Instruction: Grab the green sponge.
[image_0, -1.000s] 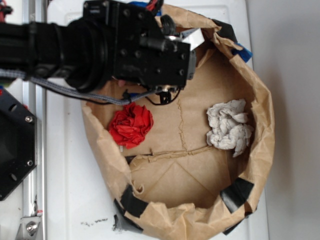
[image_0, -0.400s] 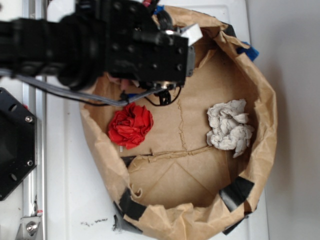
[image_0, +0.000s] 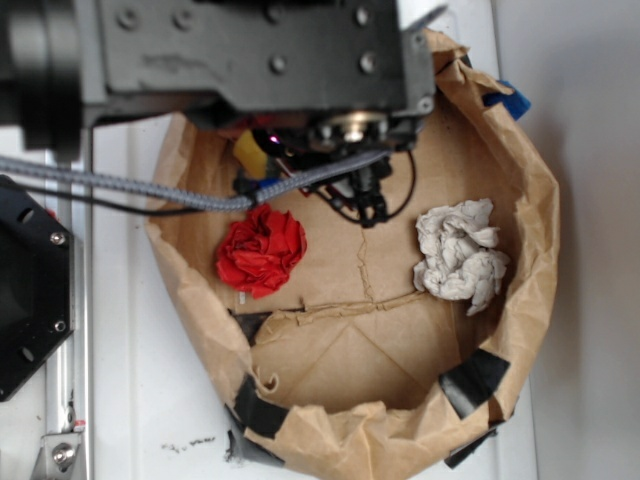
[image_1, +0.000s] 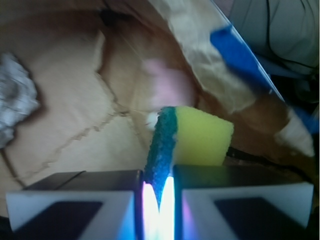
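A: Yellow foam with a green scouring face, that is the green sponge (image_1: 192, 140). Where does it sit?

B: Pinched by its green edge between the two fingers of the tool (image_1: 159, 192), which are clamped tight on it. From outside, a bit of it shows under the arm, by the upper left wall of the brown paper bag (image_0: 530, 230).

A: And the rest?

B: A red paper ball (image_0: 262, 250) and a grey-white paper ball (image_0: 458, 253) lie on the bag's floor, well apart. The bag rests on the white bench (image_0: 130, 370).

Red paper ball (image_0: 262, 251), grey-white paper ball (image_0: 459, 254)
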